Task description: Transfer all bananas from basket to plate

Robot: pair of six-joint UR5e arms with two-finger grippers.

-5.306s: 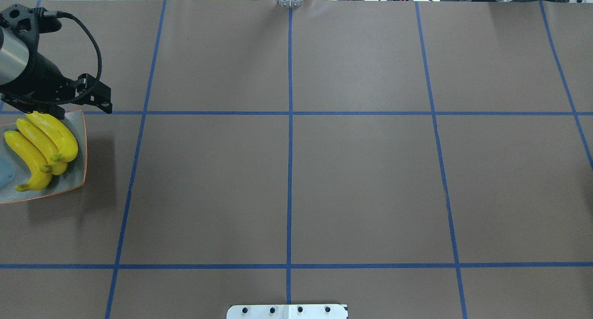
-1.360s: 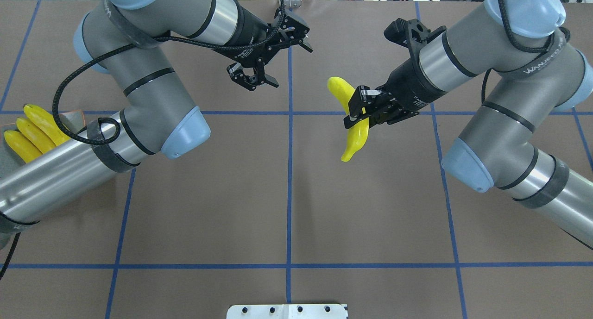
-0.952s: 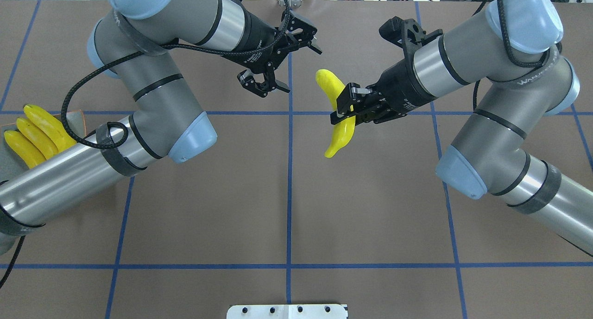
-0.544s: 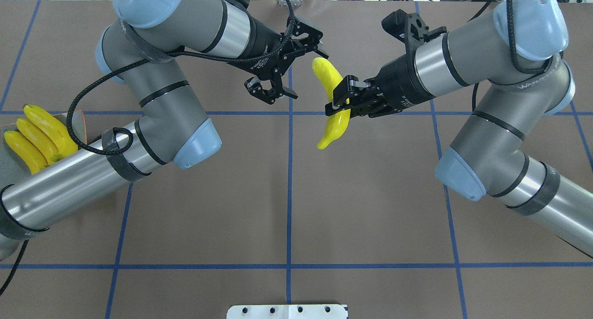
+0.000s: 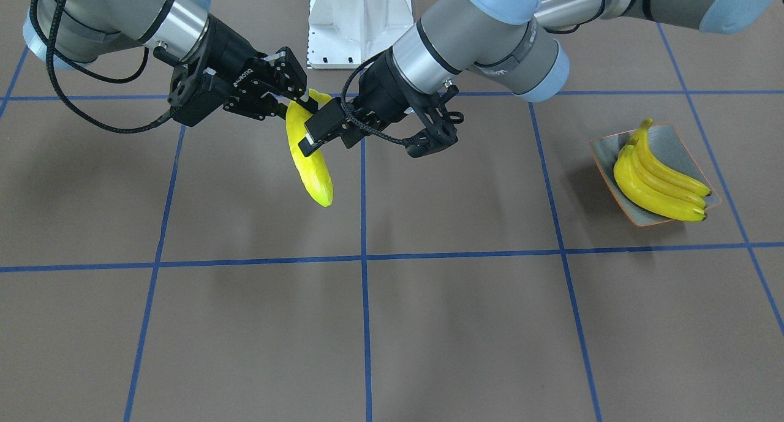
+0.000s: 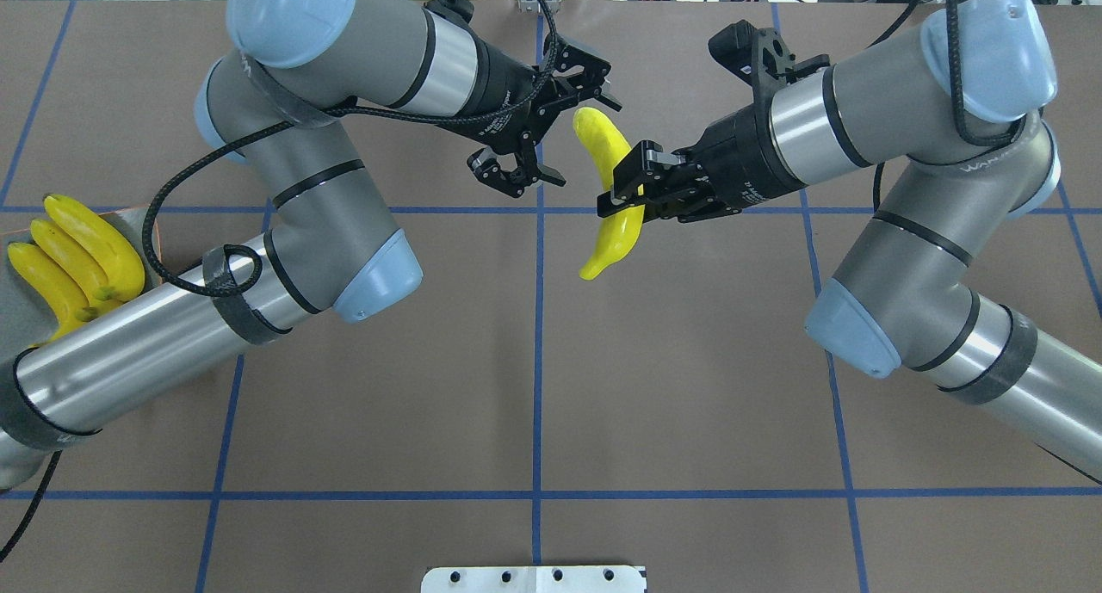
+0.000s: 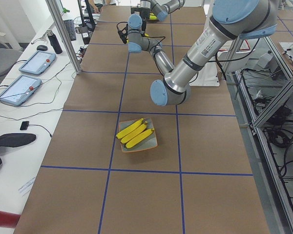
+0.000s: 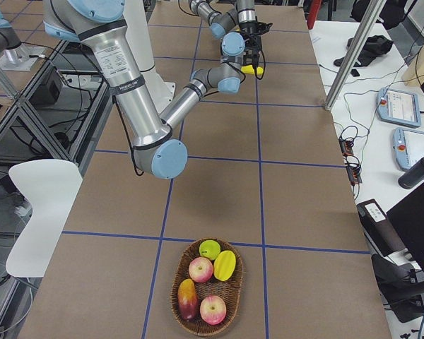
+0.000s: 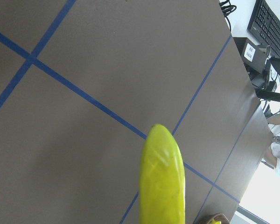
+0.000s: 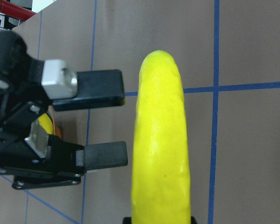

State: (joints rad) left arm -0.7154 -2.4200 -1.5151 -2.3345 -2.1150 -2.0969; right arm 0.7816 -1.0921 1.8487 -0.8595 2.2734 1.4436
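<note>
Banana fills the middle, running straight up from the bottom edge, rounded end on top. On the left sits the left tool, black fingers spread wide, tips pointing at the banana's flank, a sliver of gap showing between. Brown desk beneath, blue tape lines crossing.

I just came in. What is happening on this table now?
The right gripper holds a banana in the air above the middle of the table. The left gripper is open beside it, not gripping; this looks like a hand-over. Three other bananas lie on the plate.
</note>
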